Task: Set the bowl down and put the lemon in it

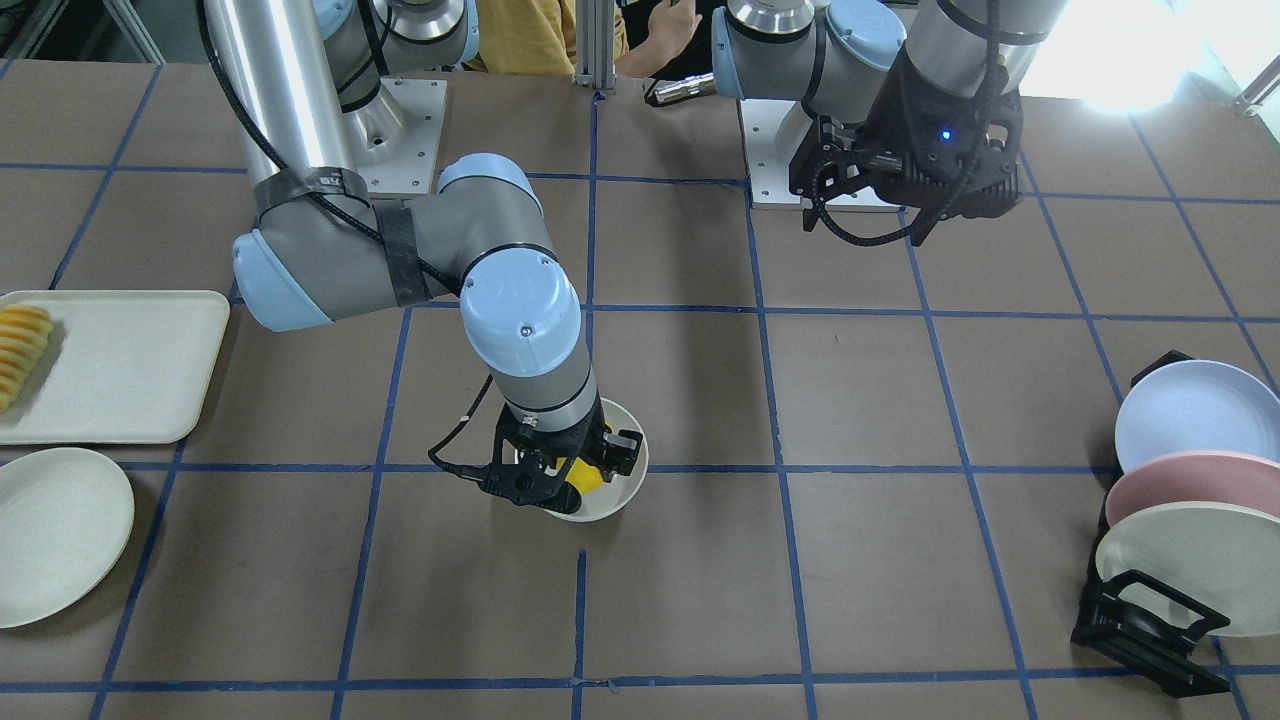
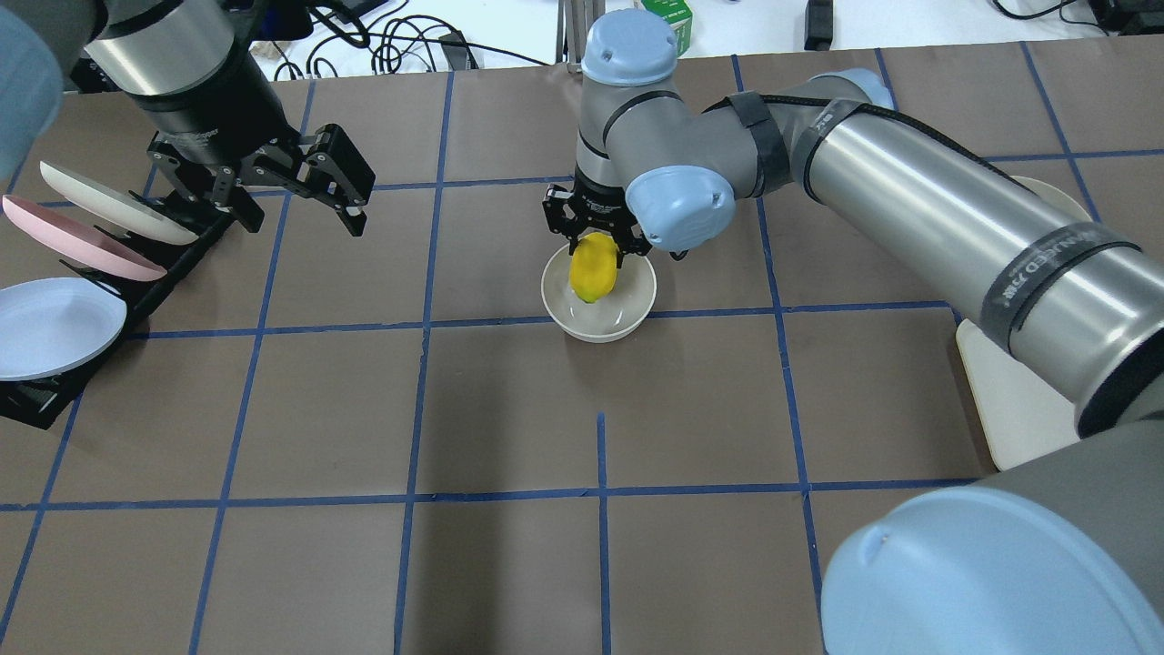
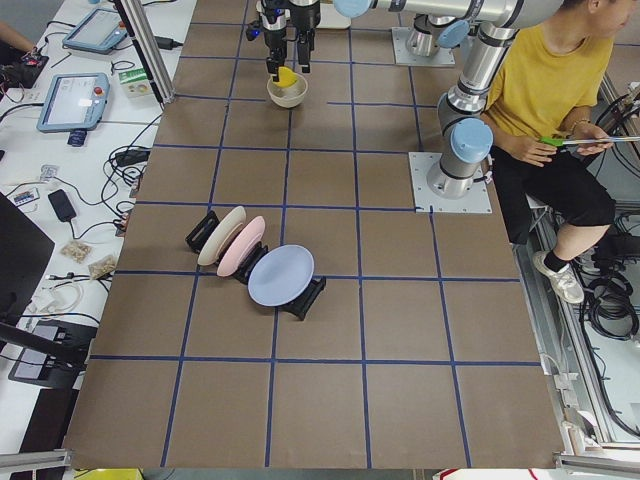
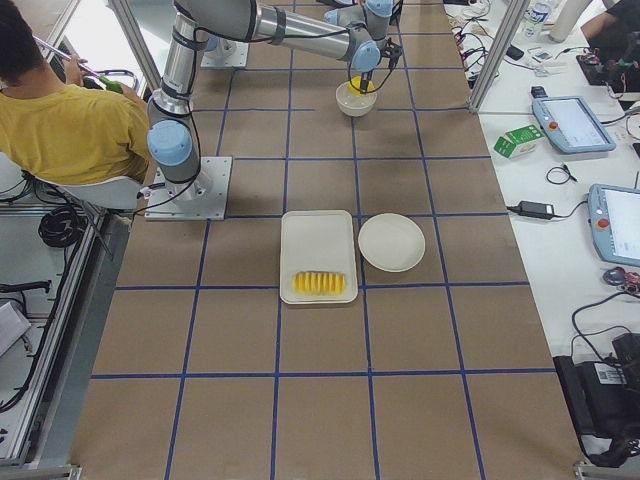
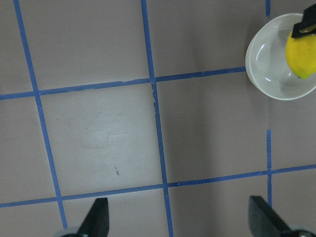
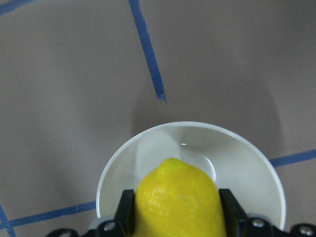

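The off-white bowl [image 2: 637, 307] stands upright near the table's middle. It also shows in the front view [image 1: 625, 495], the left wrist view [image 5: 266, 74] and the right wrist view [image 6: 148, 153]. My right gripper [image 2: 596, 247] points down and is shut on the yellow lemon [image 2: 593, 267]. It holds the lemon over the bowl's far half, clearly above the rim. The lemon fills the bottom of the right wrist view [image 6: 180, 202], between the two fingers [image 6: 126, 213]. My left gripper [image 2: 300, 214] is open and empty, raised above the table near the plate rack.
A black rack with three plates [image 1: 1190, 520] stands at the table's left end. A cream tray [image 1: 130, 365] with sliced yellow food [image 1: 20, 350] and a flat off-white plate [image 1: 55, 530] lie at the right end. A person in yellow [image 3: 550, 90] sits behind the robot.
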Available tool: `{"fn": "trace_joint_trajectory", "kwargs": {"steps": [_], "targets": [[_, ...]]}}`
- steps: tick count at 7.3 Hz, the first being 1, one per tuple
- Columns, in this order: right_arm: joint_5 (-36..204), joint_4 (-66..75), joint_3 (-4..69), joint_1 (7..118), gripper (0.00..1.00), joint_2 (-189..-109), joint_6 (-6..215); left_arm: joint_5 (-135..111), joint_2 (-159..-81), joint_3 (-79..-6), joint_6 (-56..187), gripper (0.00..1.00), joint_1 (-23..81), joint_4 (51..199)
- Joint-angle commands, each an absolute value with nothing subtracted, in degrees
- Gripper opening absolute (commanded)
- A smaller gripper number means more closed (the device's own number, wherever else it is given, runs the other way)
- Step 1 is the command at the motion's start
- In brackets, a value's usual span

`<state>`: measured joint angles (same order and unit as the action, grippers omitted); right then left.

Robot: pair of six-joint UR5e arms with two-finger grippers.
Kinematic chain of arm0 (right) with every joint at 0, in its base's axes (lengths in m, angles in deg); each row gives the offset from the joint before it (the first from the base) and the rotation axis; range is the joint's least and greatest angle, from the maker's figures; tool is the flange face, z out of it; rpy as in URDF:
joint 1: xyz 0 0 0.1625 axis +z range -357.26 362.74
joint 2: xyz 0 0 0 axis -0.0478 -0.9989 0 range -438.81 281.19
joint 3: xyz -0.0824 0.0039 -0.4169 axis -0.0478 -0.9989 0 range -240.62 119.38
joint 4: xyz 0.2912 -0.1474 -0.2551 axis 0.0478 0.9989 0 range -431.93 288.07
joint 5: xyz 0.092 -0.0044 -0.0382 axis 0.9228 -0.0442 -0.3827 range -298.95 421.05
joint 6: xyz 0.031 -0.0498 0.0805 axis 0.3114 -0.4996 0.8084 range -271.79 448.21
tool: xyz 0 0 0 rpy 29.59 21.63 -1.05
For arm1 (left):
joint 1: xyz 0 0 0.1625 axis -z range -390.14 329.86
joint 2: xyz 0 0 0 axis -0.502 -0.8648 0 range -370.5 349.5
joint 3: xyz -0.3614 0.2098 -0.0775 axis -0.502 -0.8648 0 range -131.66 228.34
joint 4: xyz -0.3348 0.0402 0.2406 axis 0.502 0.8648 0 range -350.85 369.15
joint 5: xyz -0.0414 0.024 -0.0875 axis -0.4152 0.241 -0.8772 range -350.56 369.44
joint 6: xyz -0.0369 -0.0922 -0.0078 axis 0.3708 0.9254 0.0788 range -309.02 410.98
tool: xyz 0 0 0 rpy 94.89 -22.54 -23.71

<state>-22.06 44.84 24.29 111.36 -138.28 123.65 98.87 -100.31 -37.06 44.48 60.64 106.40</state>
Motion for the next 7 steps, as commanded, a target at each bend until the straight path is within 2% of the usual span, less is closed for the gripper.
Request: {"fn": "trace_joint_trajectory", "kwargs": {"steps": [1,3,4,6,7], "targets": [[-22.6,44.8,25.1,111.8,0.0,-136.5,124.5,101.2,-99.6,-36.7,44.2,1.0,60.5,107.4],[-22.7,45.0,26.0,111.9,0.0,-136.3,124.3,96.9,-99.0,-35.8,45.1,1.0,58.8,106.9],[-22.6,45.2,26.0,111.9,0.07,-136.2,124.2,97.4,-98.5,-36.0,45.0,1.0,58.5,106.9],[-22.8,45.0,26.0,111.8,0.48,-135.9,123.6,97.9,-98.1,-35.8,45.0,1.0,58.1,105.6],[-22.9,45.0,26.0,111.9,0.73,-135.9,123.6,97.9,-98.2,-35.7,45.0,1.0,58.3,105.6]]}}
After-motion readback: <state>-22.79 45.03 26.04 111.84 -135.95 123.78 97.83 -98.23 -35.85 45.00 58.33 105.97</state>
